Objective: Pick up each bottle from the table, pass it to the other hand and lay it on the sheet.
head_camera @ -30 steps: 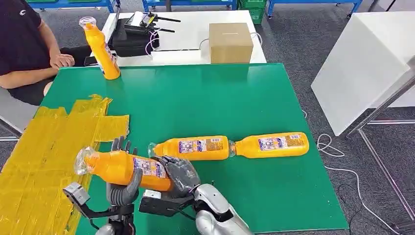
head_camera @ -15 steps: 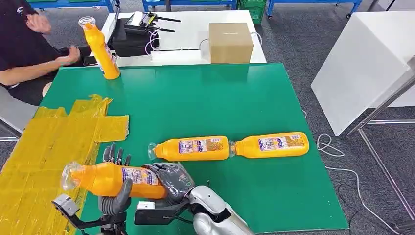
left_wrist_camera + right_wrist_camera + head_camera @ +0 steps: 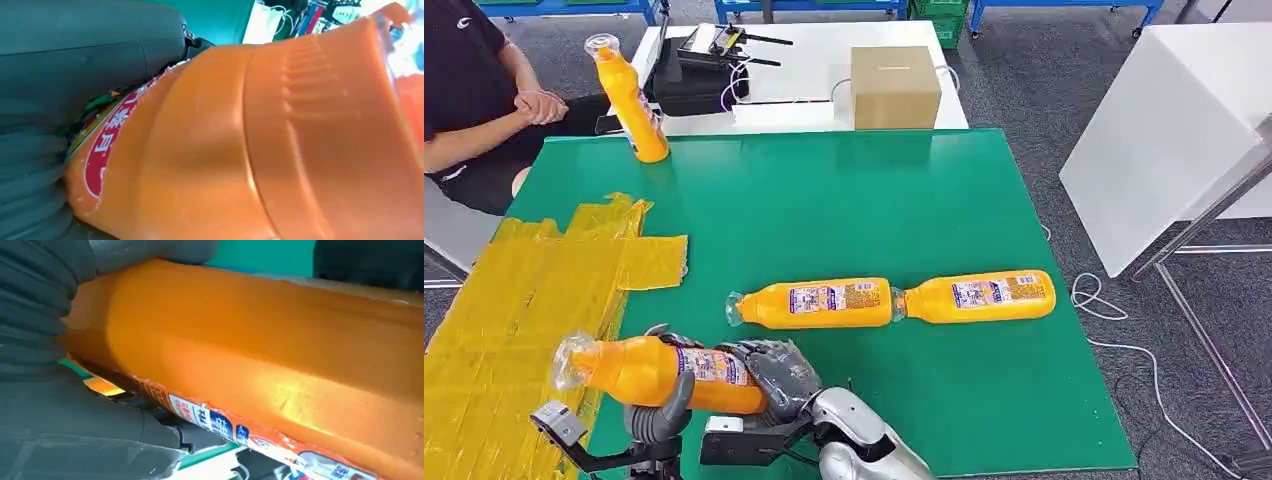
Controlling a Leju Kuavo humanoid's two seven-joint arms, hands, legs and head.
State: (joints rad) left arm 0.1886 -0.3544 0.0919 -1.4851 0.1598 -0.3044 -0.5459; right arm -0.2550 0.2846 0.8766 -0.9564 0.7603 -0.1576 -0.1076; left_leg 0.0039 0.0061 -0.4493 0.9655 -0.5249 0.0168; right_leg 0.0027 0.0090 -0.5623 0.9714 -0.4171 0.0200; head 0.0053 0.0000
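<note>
Handover at the near table edge, both hands on one bottle

Nearest, the held bottle [image 3: 659,371] lies crosswise, cap toward the yellow sheet [image 3: 519,320] and overhanging its edge; the left hand [image 3: 661,405] wraps its fingers around the middle from beneath, while the right hand [image 3: 776,372] clasps the base end, so the release falls to the right and the left, nearer the sheet, carries it over. Beyond, two bottles [image 3: 812,302] [image 3: 980,296] lie end to end on the green table [image 3: 844,200]. Farthest, an upright bottle [image 3: 629,98] stands at the back corner beside a seated person [image 3: 474,95]
</note>
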